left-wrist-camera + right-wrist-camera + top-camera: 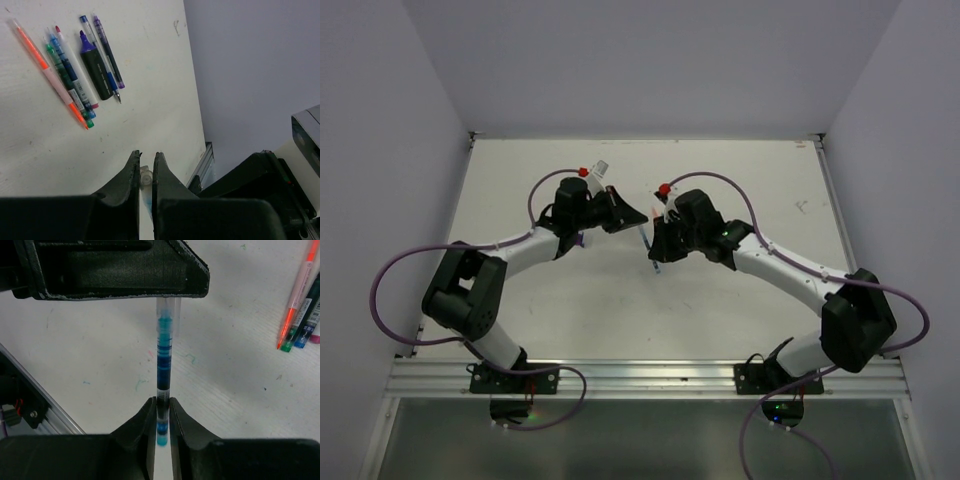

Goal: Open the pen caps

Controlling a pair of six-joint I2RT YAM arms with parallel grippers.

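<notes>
**tomk:** What's the layout? Start big.

**rae_b:** White desk (570, 310) with pale walls on three sides. The left arm (485, 285) and right arm (800, 275) both bend in toward the middle, and their heads almost meet above the desk's center.

**tomk:** Are the fingers gripping anything or hanging loose?

**rae_b:** Both sets are clamped. The left fingers (131, 172) are pinched on the clear cap (145, 178) at one end of a blue pen (164, 365). The right fingers (146, 416) are squeezed around the barrel near the other end. So the pen is up off the desk, bridging the two.

**tomk:** Cap on or off?

**rae_b:** On, going by the right wrist camera. It sits over the pen's tip and you can see blue through the plastic. Can't tell whether it's fully seated though.

**tomk:** Anything else lying around?

**rae_b:** Yeah, a bunch of pens (67, 70) side by side on the desk, well apart from the fingers. The fattest one is a stubby dark marker (97, 72) with its purple tip bare. A slim blue pen and a purple pen (108, 51) lie on one side of it. On the other side are pink, blue and green ones, with an orange pen (49, 75) at the outer edge. The ends of a few of them poke into the corner of the right wrist view too.
</notes>
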